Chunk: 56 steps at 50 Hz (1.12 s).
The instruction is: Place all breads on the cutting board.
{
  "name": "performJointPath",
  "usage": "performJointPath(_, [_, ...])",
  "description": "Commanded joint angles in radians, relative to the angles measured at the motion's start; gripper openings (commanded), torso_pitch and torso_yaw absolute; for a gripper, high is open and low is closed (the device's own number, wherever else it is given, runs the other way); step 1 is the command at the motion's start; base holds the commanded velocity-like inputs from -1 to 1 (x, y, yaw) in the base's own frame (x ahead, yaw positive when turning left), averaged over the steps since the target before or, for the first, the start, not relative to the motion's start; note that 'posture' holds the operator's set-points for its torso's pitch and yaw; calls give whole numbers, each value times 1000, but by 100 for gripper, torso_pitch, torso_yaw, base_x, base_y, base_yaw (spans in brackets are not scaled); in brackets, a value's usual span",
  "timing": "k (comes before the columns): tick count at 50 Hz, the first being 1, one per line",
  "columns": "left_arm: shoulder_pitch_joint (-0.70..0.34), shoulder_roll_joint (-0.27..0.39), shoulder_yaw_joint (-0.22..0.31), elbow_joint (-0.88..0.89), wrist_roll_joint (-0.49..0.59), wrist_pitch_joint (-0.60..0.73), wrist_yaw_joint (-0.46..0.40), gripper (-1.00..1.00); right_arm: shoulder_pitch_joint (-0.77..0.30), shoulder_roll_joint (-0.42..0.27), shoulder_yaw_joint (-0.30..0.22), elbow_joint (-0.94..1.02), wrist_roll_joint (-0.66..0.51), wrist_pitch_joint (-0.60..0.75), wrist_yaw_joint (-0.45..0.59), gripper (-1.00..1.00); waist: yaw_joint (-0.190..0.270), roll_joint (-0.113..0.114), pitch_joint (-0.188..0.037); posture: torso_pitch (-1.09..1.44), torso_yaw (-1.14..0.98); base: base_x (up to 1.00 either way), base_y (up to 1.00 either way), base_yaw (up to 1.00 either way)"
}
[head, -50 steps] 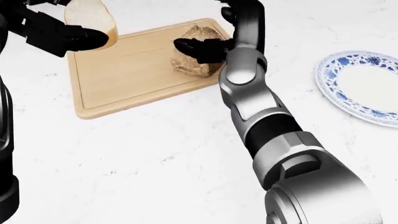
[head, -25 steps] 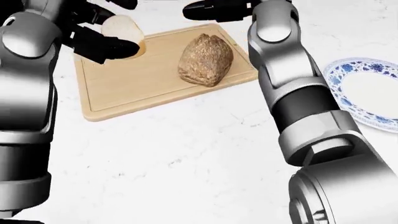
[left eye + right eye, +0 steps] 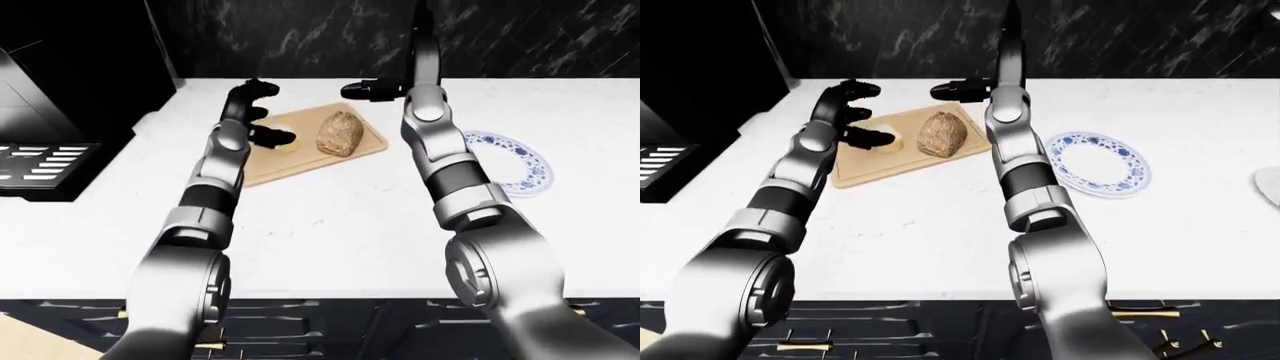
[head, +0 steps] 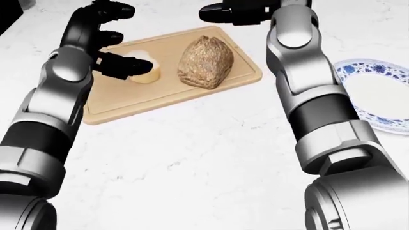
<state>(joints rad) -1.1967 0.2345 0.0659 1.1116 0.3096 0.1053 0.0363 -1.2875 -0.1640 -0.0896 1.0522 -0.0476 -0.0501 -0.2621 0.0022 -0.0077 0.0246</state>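
A wooden cutting board (image 4: 115, 103) lies on the white counter, upper left in the head view. On its right half rests a brown loaf (image 4: 205, 62), with nothing touching it. Left of the loaf, a white bread piece (image 4: 148, 74) lies flat on the board. My left hand (image 4: 137, 36) stands open above it: the lower fingers (image 4: 118, 64) rest against the bread's left top, the upper fingers are spread well clear. My right hand (image 4: 207, 13) hovers open and empty just past the board's top edge, its thumb pointing left.
A blue-rimmed white plate (image 4: 350, 72) sits to the right of my right arm. A black appliance with a grille (image 3: 40, 157) borders the counter on the left, and a dark wall (image 3: 520, 37) backs it. The counter's near edge (image 3: 910, 298) shows in the eye views.
My left hand has brought the white bread down and to the right onto the board, and its fingers have spread. My right hand has left the loaf and risen past the board's top edge.
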Motion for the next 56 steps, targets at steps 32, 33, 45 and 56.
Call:
performJointPath(32, [367, 187, 156, -1512, -22, 772, -408, 100, 274, -202, -51, -1197, -133, 872, 372, 100, 9, 6, -3, 0, 0, 0, 0, 0])
performJointPath(33, [395, 196, 172, -1553, -32, 788, -411, 100, 286, -215, -57, -1260, -133, 918, 395, 100, 8, 6, -2, 0, 0, 0, 0, 0])
performJointPath(45, [524, 315, 382, -1776, -261, 947, -354, 100, 461, -318, -225, -1624, -27, 1114, 454, 100, 6, 10, 6, 0, 0, 0, 0, 0])
performJointPath(56, [703, 375, 583, -1905, -498, 984, -274, 100, 645, -443, -442, -1825, 164, 1210, 415, 100, 7, 15, 12, 0, 0, 0, 0, 0])
